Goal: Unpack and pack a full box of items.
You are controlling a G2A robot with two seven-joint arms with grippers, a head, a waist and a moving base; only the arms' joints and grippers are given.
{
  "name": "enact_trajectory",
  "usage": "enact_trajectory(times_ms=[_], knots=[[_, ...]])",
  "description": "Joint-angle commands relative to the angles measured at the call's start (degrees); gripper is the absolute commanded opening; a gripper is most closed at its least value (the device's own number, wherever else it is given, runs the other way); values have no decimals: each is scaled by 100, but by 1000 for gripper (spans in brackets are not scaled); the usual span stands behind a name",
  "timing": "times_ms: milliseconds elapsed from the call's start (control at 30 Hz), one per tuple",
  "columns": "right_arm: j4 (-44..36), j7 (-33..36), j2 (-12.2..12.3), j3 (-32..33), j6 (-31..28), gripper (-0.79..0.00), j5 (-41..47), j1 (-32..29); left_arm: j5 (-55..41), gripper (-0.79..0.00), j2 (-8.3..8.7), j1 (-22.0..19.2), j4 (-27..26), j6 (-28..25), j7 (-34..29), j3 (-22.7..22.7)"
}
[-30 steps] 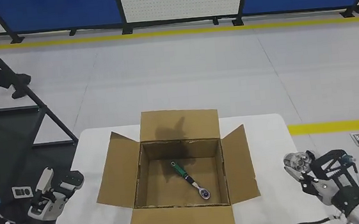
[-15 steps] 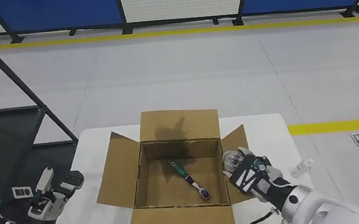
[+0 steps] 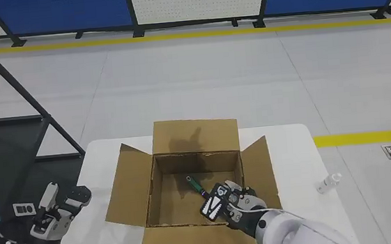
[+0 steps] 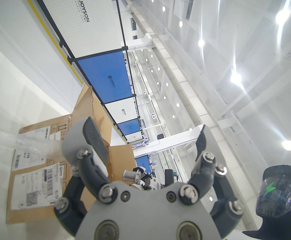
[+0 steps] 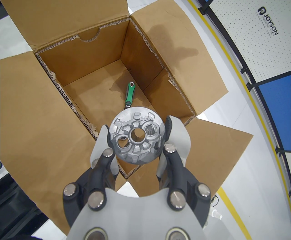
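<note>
An open cardboard box [image 3: 194, 135] stands in the middle of the white table, flaps spread. On its floor lies a ratchet wrench with a green handle [image 3: 195, 185], also seen in the right wrist view [image 5: 129, 94]. My right gripper [image 3: 220, 207] hovers over the box's near side, shut on a round grey metal disc with holes [image 5: 136, 138]; the gripper [image 5: 138, 127] holds it by the rim, above the wrench's head. My left gripper [image 3: 65, 196] rests at the table's left edge, open and empty [image 4: 145, 129], beside the box's outer wall [image 4: 95, 113].
A small white bottle [image 3: 329, 181] lies on the table to the right of the box. The box's side flaps [image 3: 124, 184] stick out over the table. A dark metal frame [image 3: 38, 122] stands off the table at the left.
My right arm swung from the table's right edge across to above the box, carrying the metal disc. The left arm stayed still.
</note>
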Motion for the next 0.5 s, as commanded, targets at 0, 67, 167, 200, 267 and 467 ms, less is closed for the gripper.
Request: enact_trajectory(times_ms=[0,67,167,200,267,467], knots=[[-5,-7,1,3,-4,-785,-4,-6,0,0,0,0,0,0,0,0],[-5,-7,1,3,-4,-785,-4,-6,0,0,0,0,0,0,0,0],[-5,-7,1,3,-4,-785,-4,-6,0,0,0,0,0,0,0,0],[-5,-7,1,3,-4,-785,-4,-6,0,0,0,0,0,0,0,0],[-5,-7,1,3,-4,-785,-4,-6,0,0,0,0,0,0,0,0],[864,-513,-96,-145,251,-785,498,216,0,0,0,0,0,0,0,0]])
